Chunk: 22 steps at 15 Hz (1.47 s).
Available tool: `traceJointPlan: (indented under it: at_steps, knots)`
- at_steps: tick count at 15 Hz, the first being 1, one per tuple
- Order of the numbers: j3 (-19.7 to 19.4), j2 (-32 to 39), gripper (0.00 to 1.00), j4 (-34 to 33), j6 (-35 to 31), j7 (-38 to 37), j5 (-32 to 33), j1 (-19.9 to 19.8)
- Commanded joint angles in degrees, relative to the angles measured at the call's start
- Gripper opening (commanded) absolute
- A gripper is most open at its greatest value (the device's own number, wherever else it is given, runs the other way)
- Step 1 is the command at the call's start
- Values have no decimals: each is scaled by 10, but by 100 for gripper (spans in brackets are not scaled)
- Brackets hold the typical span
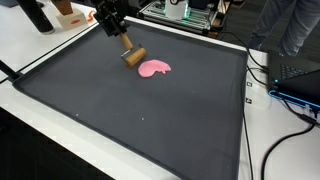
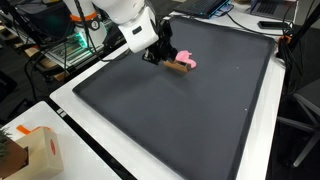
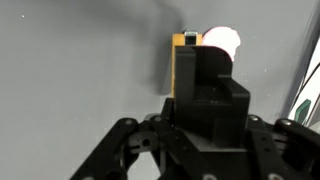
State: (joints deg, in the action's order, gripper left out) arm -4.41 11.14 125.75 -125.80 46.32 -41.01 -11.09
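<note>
In the wrist view, my gripper (image 3: 208, 72) is shut on a tan wooden roller (image 3: 183, 58), whose far end sticks out past the dark fingers. Just beyond the roller a flat pink object (image 3: 222, 41) lies on the dark mat. In both exterior views the gripper (image 1: 124, 44) (image 2: 163, 54) reaches down at a slant near the mat's far side. The roller (image 1: 133, 57) (image 2: 178, 66) is at its tip, low over the mat. The pink object (image 1: 154, 68) (image 2: 188, 61) lies right beside the roller; I cannot tell whether they touch.
A large dark mat (image 1: 140, 120) (image 2: 190, 120) covers the white table. Cables and a laptop (image 1: 300, 85) lie off one side of the mat. A cardboard box (image 2: 35, 150) stands near a table corner, and electronics (image 1: 185, 12) sit behind the mat.
</note>
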Motion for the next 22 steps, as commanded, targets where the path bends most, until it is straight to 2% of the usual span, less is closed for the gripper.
traceJointPlan:
  at_steps: [1, 7, 15, 19, 22]
  knots:
    - [0, 6, 24, -12, 33, 17, -22, -10]
    - [2, -1, 24, -21, 65, 17, -20, -6]
    - [17, -45, 24, -11, 53, -25, 13, 30]
    - [34, -79, 24, -5, 31, -87, 66, 68]
    - [54, -94, 24, -9, 14, -168, 145, 100]
